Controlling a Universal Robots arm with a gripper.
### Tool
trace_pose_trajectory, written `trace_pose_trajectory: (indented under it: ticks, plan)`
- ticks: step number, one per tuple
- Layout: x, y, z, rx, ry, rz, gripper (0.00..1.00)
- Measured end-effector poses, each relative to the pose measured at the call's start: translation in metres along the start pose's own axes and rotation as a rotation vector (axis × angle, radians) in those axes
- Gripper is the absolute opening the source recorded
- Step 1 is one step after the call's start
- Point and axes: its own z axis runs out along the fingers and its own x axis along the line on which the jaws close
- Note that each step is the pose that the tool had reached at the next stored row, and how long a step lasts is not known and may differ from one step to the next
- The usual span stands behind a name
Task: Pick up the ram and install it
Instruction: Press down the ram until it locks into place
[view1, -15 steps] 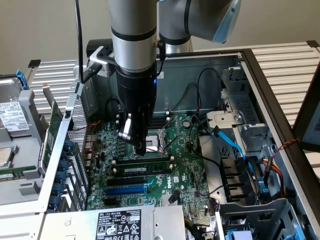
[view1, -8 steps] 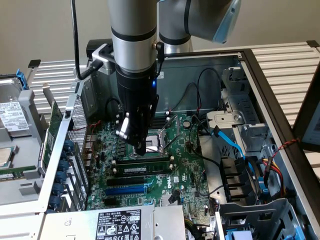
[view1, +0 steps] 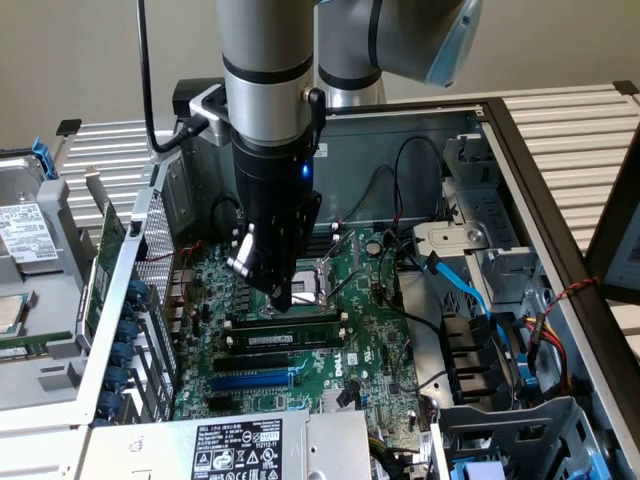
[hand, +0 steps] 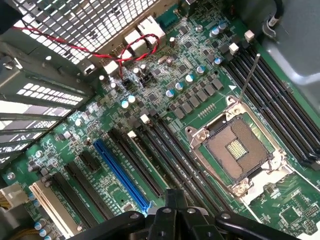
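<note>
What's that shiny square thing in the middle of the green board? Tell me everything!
An empty processor socket: a silvery metal frame around a dark square bed with a gold patch at its centre. It lies flat on the green motherboard, between rows of long black slots. A thin metal lever sticks up beside it.

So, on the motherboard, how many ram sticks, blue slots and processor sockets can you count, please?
ram stick standing in a slot: 1
blue slot: 1
processor socket: 1
Total: 3
</note>
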Motion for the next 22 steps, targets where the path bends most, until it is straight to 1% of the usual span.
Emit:
trace_pose_trajectory:
  ticks: [13, 14, 16, 18, 19, 20, 21, 22]
  plan:
    - [-0.0001, -0.0001, 0.0021, -0.0034, 0.0013, 0.177, 0.11]
    - [-0.0002, -0.0001, 0.0021, -0.0032, 0.0019, 0.189, 0.11]
    - [-0.0002, -0.0001, 0.0023, -0.0004, 0.0048, 0.210, 0.11]
    - [-0.0001, -0.0001, 0.0022, 0.0057, 0.0092, 0.229, 0.11]
    - [-0.0001, -0.0001, 0.0022, 0.0104, 0.0121, 0.237, 0.11]
    - [-0.0001, -0.0001, 0.0022, 0.0165, 0.0157, 0.244, 0.11]
    - [-0.0001, -0.0001, 0.0022, 0.0275, 0.0209, 0.249, 0.11]
    - [-0.0001, -0.0001, 0.0022, 0.0405, 0.0266, 0.254, 0.11]
